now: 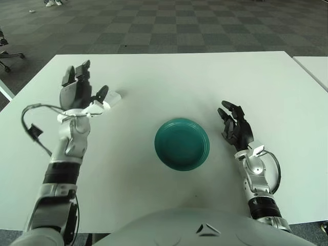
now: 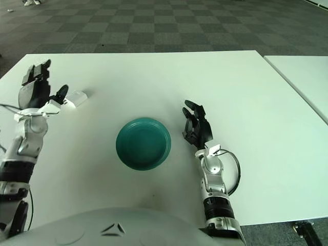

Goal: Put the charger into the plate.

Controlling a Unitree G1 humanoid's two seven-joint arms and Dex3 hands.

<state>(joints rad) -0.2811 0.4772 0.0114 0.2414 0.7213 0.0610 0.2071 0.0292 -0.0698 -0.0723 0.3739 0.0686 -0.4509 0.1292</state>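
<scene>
The charger (image 2: 77,98) is a small white block with flat sides and soft corners. It lies on the white table (image 1: 154,77), far over on the robot's left side. It is well apart from the plate and not in it.

The left hand (image 1: 79,89) is up in the air near the charger. Its dark fingers (image 1: 77,72) point up and are spread apart. The thumb tip is in the air, well above the level of the block, and does not touch it. The hand holds nothing. Its wrist and arm are grey metal with black bands, and a thin black cable loops out from the arm.

The plate (image 1: 182,143) is round and teal green, smooth and a bit shiny. It has a low rim and nothing lies in it. It sits near the middle of the table, close to the robot.

The right hand (image 1: 236,125) shows just to the right of the plate, near it but apart. Its black fingers are a little bent and loose, and it holds nothing. A black wire curls beside its silver wrist.

The table top is flat, plain and smooth. Behind it is a floor (image 1: 179,25) of grey carpet squares in a checker pattern. A second white table (image 2: 302,82) shows at the right edge.
</scene>
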